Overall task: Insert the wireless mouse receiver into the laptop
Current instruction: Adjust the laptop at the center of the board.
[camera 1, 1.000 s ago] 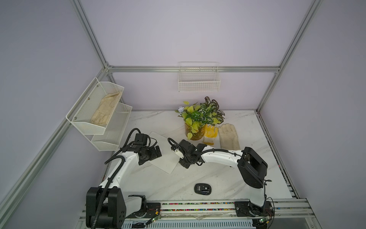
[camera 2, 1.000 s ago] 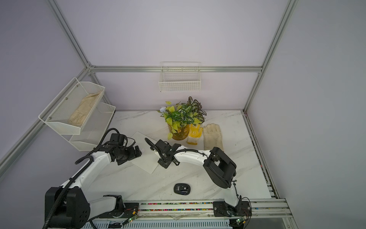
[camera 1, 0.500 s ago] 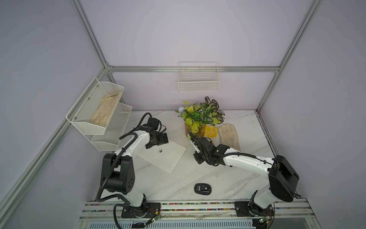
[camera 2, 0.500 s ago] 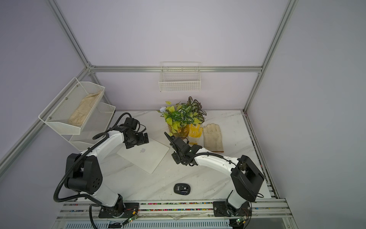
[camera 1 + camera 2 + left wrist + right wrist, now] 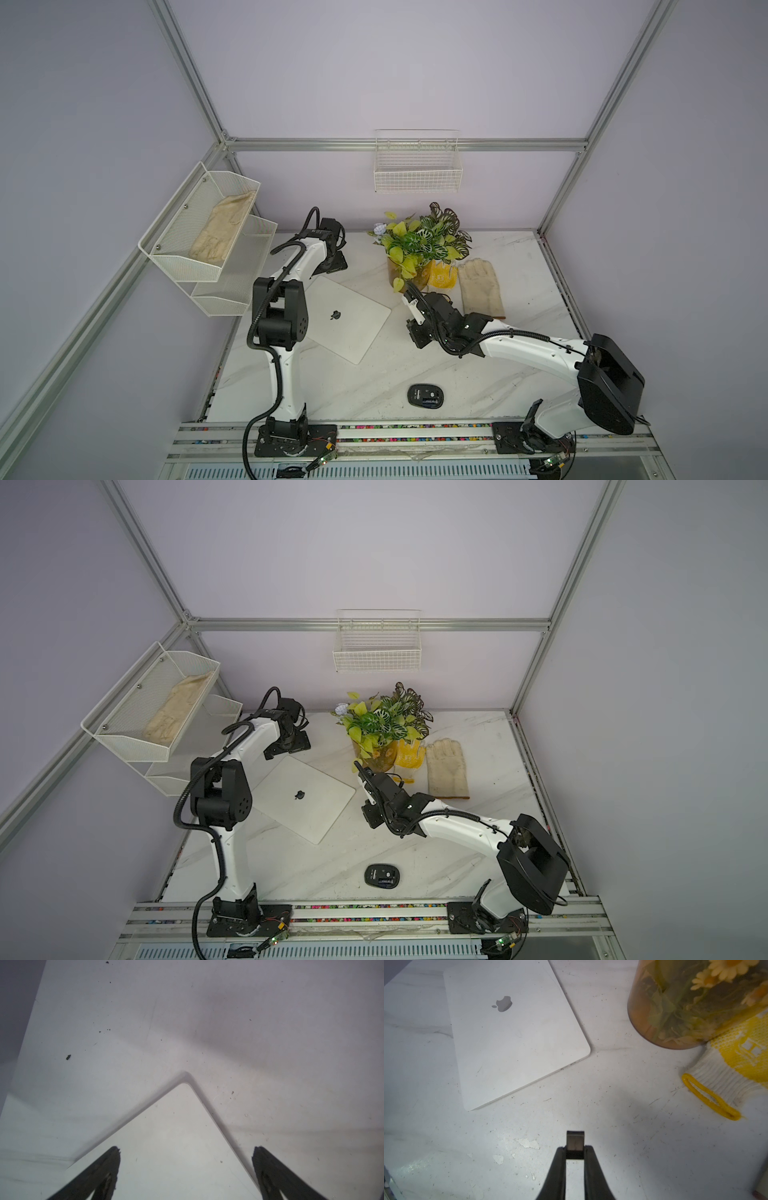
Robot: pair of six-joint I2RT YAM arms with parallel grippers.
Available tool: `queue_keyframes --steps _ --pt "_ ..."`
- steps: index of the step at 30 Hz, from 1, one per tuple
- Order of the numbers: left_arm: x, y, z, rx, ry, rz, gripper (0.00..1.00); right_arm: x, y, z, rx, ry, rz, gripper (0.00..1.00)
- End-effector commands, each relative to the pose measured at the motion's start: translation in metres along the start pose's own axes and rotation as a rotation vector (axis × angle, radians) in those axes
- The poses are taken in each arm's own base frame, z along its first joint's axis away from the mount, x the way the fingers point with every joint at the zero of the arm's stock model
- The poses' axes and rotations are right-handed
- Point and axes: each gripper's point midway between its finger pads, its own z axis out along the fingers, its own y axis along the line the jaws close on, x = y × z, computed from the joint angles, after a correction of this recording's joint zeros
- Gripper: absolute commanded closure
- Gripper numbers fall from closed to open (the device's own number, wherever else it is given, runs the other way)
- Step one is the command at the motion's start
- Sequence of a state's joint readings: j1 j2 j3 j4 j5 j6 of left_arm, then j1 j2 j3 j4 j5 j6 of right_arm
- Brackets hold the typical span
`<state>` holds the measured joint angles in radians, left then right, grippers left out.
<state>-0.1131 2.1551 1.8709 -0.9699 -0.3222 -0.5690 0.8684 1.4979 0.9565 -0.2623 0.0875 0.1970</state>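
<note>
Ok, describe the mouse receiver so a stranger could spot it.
Find the white laptop. Just off its corner, the right gripper pinches the receiver between its fingers. It's a tiny dark stub, far smaller than the black oval mouse.

laptop [image 5: 512,1039] lid: smooth matt silver-white, metal look | bench [image 5: 623,1105]: white marble-pattern top, scuffed, finish flaked in patches | vase [image 5: 675,1022]: glossy translucent amber | knitted glove [image 5: 741,1051]: yellow-and-white yarn cloth | wireless mouse receiver [image 5: 575,1139]: dull grey metal plug | wall basket [image 5: 417,174]: white-coated wire | frame rails [image 5: 395,144]: bare satin aluminium
</note>
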Motion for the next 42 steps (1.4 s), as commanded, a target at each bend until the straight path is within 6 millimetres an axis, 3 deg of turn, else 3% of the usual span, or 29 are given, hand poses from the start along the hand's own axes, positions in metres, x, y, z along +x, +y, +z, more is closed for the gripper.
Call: queue_keyframes --steps 1,9,15,24,31,37,42 --pt "-0.006 0.011 0.026 -0.070 0.050 -0.058 0.00 -0.018 0.008 -0.006 -0.048 -0.071 -0.010 0.87" --pt "-0.016 0.017 0.071 -0.016 0.100 -0.117 0.05 -0.015 0.012 -0.001 -0.071 -0.064 -0.029 0.87" --pt "0.009 0.016 0.082 0.018 0.192 -0.111 0.11 -0.015 0.011 0.003 -0.064 -0.063 -0.039 0.87" --pt "0.055 0.017 0.081 0.030 0.283 -0.094 0.20 -0.025 0.009 -0.002 -0.048 -0.091 -0.049 0.87" --pt "0.091 0.000 0.067 0.067 0.318 -0.046 0.22 -0.027 0.003 -0.009 -0.029 -0.111 -0.042 0.86" --pt "0.116 -0.014 0.051 0.112 0.322 -0.022 0.23 -0.022 -0.001 -0.009 -0.014 -0.094 -0.027 0.86" --pt "0.133 -0.026 0.035 0.144 0.316 0.002 0.23 -0.005 -0.001 -0.004 -0.020 -0.029 0.002 0.85"
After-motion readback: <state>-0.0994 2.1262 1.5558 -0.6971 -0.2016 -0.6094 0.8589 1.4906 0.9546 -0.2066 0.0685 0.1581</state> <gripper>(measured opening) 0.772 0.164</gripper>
